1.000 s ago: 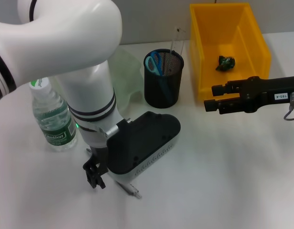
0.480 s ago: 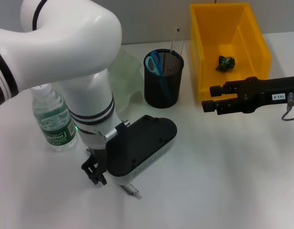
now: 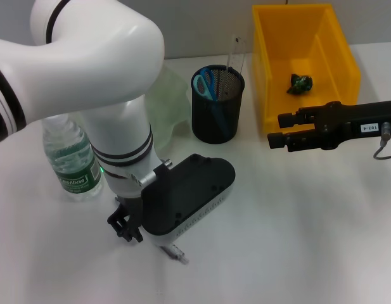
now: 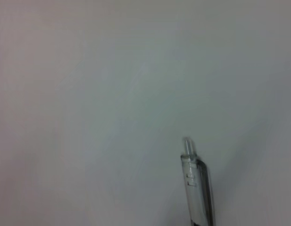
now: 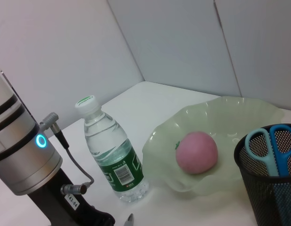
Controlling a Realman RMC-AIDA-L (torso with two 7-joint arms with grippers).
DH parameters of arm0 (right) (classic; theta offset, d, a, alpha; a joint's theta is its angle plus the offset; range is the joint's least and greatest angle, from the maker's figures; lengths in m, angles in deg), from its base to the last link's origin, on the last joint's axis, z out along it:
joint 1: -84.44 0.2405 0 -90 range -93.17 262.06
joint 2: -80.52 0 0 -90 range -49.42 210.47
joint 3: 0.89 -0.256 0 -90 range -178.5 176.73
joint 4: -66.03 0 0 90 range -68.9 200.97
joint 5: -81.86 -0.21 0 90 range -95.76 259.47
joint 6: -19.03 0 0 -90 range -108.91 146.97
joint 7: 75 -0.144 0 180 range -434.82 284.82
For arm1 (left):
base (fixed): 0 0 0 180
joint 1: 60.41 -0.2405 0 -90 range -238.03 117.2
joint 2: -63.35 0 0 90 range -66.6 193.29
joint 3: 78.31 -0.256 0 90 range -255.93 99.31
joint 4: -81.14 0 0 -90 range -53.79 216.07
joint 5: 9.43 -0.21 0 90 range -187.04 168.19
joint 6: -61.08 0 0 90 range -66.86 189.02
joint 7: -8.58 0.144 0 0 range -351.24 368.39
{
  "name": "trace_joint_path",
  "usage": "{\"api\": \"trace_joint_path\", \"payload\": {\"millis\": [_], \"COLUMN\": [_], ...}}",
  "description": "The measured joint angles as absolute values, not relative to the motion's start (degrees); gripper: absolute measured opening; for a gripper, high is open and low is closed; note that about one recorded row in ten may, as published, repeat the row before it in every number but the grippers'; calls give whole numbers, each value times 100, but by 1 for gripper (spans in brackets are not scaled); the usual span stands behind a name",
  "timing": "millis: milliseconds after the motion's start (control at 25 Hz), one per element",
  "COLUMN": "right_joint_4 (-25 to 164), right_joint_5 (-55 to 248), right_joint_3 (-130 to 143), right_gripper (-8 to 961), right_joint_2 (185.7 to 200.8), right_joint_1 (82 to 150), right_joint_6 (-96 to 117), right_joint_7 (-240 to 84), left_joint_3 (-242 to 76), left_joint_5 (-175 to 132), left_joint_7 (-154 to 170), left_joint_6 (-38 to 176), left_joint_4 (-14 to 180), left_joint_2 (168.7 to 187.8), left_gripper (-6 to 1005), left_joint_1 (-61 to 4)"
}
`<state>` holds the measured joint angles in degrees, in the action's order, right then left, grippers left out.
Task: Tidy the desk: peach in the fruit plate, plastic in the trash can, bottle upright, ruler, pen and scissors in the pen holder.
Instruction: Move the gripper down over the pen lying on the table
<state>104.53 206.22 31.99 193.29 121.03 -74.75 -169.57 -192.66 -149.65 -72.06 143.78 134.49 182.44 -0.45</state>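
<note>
The pen (image 3: 173,251) lies on the desk (image 3: 296,240), mostly hidden under my left wrist; its clear clip end (image 4: 196,186) shows in the left wrist view. My left gripper (image 3: 124,227) is low over the desk just beside it. The bottle (image 3: 71,159) stands upright. The peach (image 5: 196,151) rests in the fruit plate (image 5: 230,109). Scissors (image 3: 205,82) and the clear ruler (image 3: 236,54) stand in the pen holder (image 3: 217,111). Dark plastic (image 3: 301,83) lies in the trash can (image 3: 281,69). My right gripper (image 3: 279,129) hovers open in front of the trash can, holding nothing.
My large white left arm (image 3: 94,69) covers the desk's left side and part of the fruit plate (image 3: 176,104). The pen holder stands between the fruit plate and the trash can. Bare desk stretches along the front right.
My left gripper has shifted slightly down and to the left over the pen. The right gripper has hardly moved.
</note>
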Motion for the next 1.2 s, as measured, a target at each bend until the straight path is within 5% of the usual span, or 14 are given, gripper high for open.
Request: {"api": "trace_joint_path", "payload": {"millis": [400,1200], "right_joint_4": [10453,10453], "right_joint_5": [20622,20621], "right_joint_3": [3199,3216], "right_gripper": [751,751], "right_joint_2": [19329,19326], "right_joint_1": [12125,12153], "right_joint_6": [-7480,-7475], "right_joint_7": [-16957,-16957], "left_joint_3": [-19270,-19395], "left_joint_5": [-14988,-14917], "left_joint_7": [-7258,-7323], "left_joint_6": [14378,14304], "left_joint_4": [13438,13322], "left_joint_2": [18244,18253], "left_gripper": [368,344], "left_joint_1": [3,67]}}
